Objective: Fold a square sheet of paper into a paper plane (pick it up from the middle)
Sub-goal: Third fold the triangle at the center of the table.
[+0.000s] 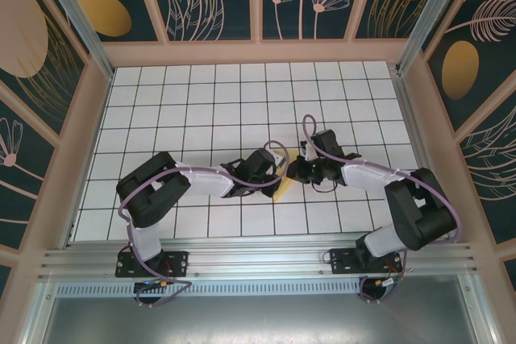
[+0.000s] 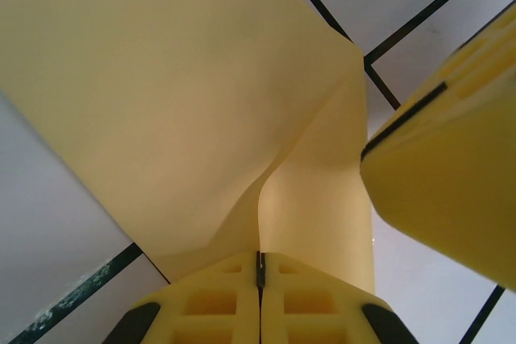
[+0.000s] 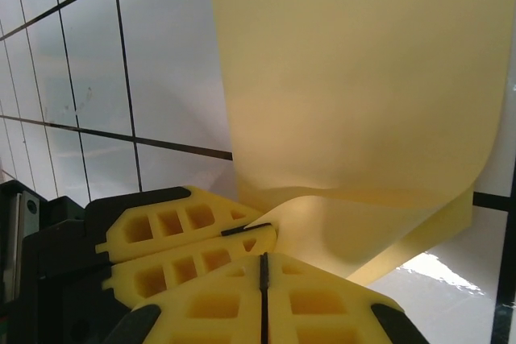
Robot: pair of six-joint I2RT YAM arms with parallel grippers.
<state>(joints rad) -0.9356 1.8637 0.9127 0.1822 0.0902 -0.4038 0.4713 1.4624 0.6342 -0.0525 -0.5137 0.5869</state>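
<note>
Both arms meet mid-table [image 1: 201,102] over the white grid, with the yellow sheet of paper [image 1: 281,191] caught between them and bent over on itself (from above, the wrists hide most of it). The left gripper [image 2: 260,262] has its 2 fingers pressed together with the paper pinched in the seam. The right gripper [image 3: 264,259] is closed too, but on nothing, tips just above the curled lower edge, right beside the left one.

Over the table [image 1: 201,102], the square sheet of paper [image 2: 161,102] sits between left claw [image 2: 260,267] and right claw [image 3: 264,267].
</note>
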